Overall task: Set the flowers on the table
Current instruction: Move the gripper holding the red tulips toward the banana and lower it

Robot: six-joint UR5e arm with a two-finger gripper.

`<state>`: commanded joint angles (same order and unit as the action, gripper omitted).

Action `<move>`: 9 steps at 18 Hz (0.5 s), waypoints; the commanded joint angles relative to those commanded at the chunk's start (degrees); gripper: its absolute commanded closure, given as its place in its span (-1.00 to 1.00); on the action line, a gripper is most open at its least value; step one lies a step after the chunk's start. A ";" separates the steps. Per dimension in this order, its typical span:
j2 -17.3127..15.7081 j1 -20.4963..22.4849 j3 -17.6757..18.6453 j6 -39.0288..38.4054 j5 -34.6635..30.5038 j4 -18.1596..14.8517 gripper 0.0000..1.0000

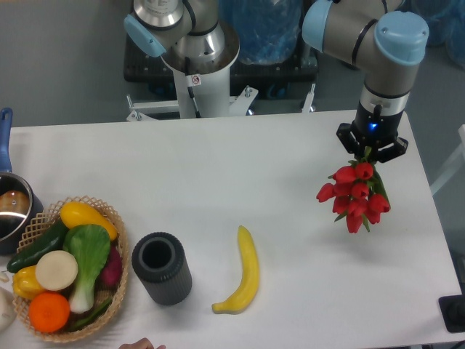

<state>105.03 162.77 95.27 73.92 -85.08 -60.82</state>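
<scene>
The flowers (355, 195), a small bunch of red tulips with green stems, hang blossoms-down from my gripper (370, 153) over the right side of the white table (254, 167). The gripper is shut on the stems, which are mostly hidden between the fingers. The blossoms appear held a little above the tabletop; whether they touch it I cannot tell.
A yellow banana (243, 273) lies at front centre. A dark grey ribbed cup (160, 267) stands left of it. A wicker basket (109, 305) of vegetables and fruit sits at the front left. A pot (11, 207) with a blue handle is at the left edge.
</scene>
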 joint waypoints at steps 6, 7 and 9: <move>0.17 -0.26 -0.09 0.00 0.00 -0.18 0.84; 0.44 -0.26 0.00 0.00 0.00 -0.35 0.84; 1.05 -0.70 1.13 -0.26 0.00 -0.09 0.85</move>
<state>106.08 162.07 96.41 73.65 -85.08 -60.91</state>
